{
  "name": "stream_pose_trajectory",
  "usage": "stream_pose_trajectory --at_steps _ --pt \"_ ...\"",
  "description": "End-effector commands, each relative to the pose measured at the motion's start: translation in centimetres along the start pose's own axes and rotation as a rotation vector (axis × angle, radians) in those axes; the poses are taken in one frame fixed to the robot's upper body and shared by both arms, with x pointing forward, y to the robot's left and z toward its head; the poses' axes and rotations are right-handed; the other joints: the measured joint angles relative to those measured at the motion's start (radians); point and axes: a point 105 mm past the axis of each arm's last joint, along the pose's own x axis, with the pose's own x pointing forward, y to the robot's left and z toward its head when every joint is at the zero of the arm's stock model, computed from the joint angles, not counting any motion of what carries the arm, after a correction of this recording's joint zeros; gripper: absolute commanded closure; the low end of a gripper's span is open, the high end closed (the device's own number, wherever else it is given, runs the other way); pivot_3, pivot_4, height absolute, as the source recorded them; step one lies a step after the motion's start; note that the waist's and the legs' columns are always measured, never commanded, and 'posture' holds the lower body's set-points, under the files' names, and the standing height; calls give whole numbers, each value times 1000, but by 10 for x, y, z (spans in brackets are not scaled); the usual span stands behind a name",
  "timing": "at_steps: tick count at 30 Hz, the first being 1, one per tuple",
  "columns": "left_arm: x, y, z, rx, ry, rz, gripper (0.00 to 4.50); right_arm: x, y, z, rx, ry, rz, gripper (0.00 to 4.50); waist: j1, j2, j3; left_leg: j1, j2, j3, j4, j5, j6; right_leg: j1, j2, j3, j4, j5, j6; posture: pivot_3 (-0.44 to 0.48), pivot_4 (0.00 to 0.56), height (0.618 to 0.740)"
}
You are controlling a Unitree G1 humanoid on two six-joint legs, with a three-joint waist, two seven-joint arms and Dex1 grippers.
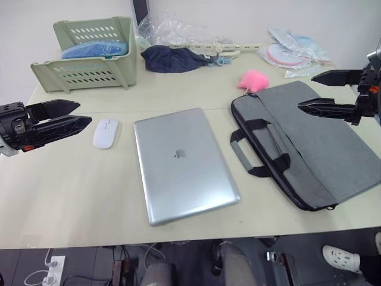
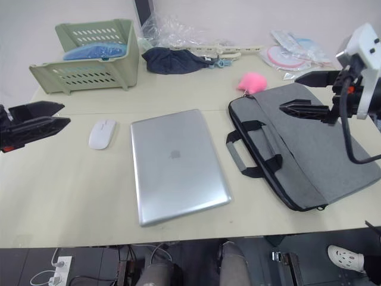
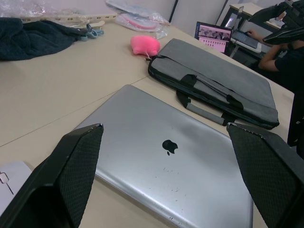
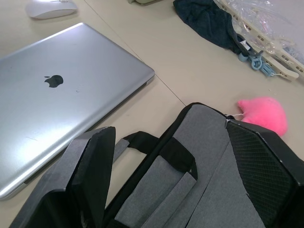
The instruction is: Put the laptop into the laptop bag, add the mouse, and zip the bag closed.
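The silver laptop (image 1: 181, 162) lies shut and flat in the middle of the table, apple logo up. A white mouse (image 1: 105, 132) rests just left of it. To its right lies the grey laptop bag (image 1: 309, 143) with black handles, flat on the table. My left gripper (image 1: 77, 113) hovers open at the left, a little left of the mouse, holding nothing. Over the bag's far right part hangs my right gripper (image 1: 306, 90), open and empty.
A green basket (image 1: 89, 53) with blue cloth stands at the back left. A dark cloth (image 1: 172, 58), a clothes hanger, plastic packets (image 1: 294, 50) and a pink plush toy (image 1: 254, 79) lie along the back. The table's front edge (image 1: 190, 235) runs close below the laptop.
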Motion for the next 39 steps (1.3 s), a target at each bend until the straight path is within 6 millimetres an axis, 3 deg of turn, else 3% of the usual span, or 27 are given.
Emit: stream_pose_trajectory --at_steps 1,10,19,20,21,22,29,35,39 --pt "-4 0 9 63 -38 16 28 -7 -1 13 -51 -35 -26 425 0 0 0 0 0 0 0 0 0 0 0 0 0 0 0 0 150 740" --pt "-4 6 8 69 -39 25 28 -4 -1 15 -44 -46 -42 425 0 0 0 0 0 0 0 0 0 0 0 0 0 0 0 0 150 740" --pt "-12 6 -12 -47 -24 11 28 0 -1 18 -36 -68 -53 425 -1 0 0 0 0 0 0 0 0 0 0 0 1 0 0 0 150 740" --pt "-14 6 -16 -72 -20 8 0 0 -1 18 -34 -74 -56 941 -1 0 0 0 0 0 0 0 0 0 0 0 0 0 0 0 150 740" --pt "-15 6 -19 -86 -18 7 0 0 -1 19 -33 -78 -59 963 -2 0 0 0 0 0 0 0 0 0 0 0 1 0 0 0 150 740" --pt "-18 6 -26 -119 -3 6 0 1 -2 20 -31 -89 -73 1347 -2 0 0 0 0 0 0 0 0 0 0 0 1 0 0 0 150 740" --pt "-27 13 -66 -272 17 52 0 7 3 18 1 -124 -73 4266 -2 0 0 0 0 1 0 0 0 0 0 0 1 0 0 0 150 740" --pt "-18 20 -97 -414 -34 66 0 28 14 13 101 -178 -69 4411 0 0 -1 1 0 1 0 0 0 0 0 1 1 0 0 0 150 740" --pt "0 19 -123 -505 -31 34 0 56 30 -14 151 -116 -100 4411 2 -1 -2 1 0 1 1 0 0 0 0 1 3 0 0 0 150 740"
